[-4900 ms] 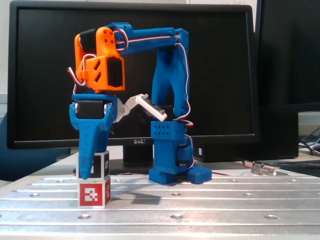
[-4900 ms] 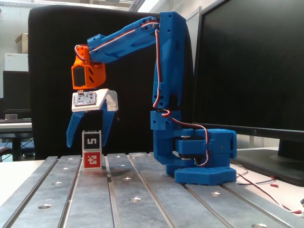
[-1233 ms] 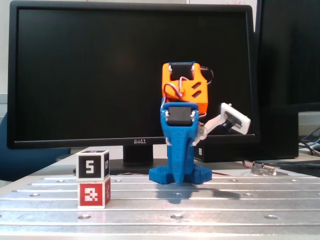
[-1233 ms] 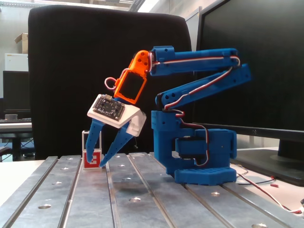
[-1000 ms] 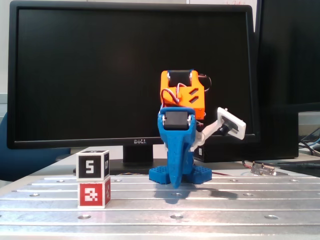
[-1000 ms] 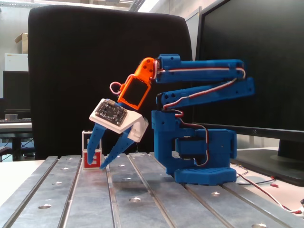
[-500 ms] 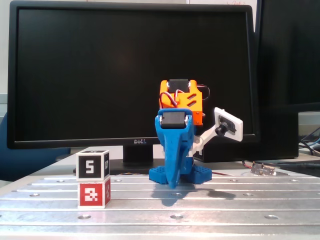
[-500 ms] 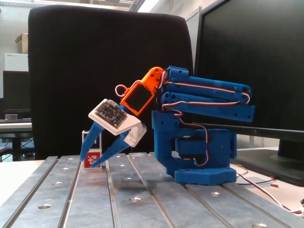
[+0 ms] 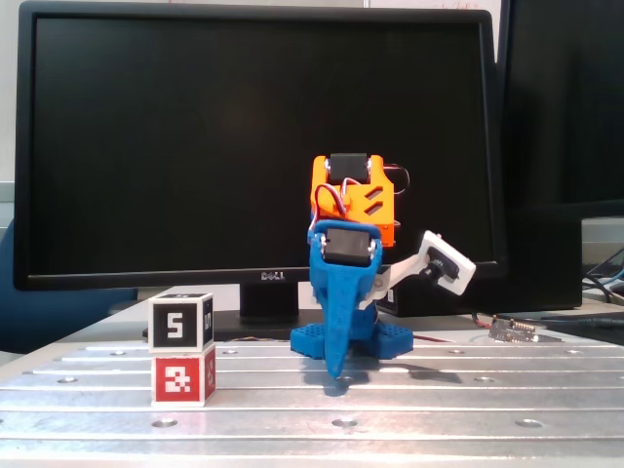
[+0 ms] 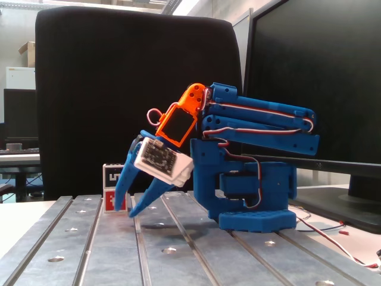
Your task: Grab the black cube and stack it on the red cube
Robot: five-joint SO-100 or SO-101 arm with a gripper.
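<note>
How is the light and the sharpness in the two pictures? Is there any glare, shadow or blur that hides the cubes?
In a fixed view the black cube and red cube are sharp and evenly lit; the gripper casts a soft shadow on the metal table. In another fixed view the gripper is clearly lit against a dark background, and the cubes are fairly well lit but partly hidden behind it.

The arm [image 10: 250, 119] is blue printed plastic on a blocky blue base [image 10: 256, 205]. The wrist housing [image 10: 178, 122] is orange and carries a black servo [image 9: 348, 168]. Red-and-white cables run along the links. A white camera module [image 10: 161, 159] sits beside the blue gripper [image 10: 131, 202].
</note>
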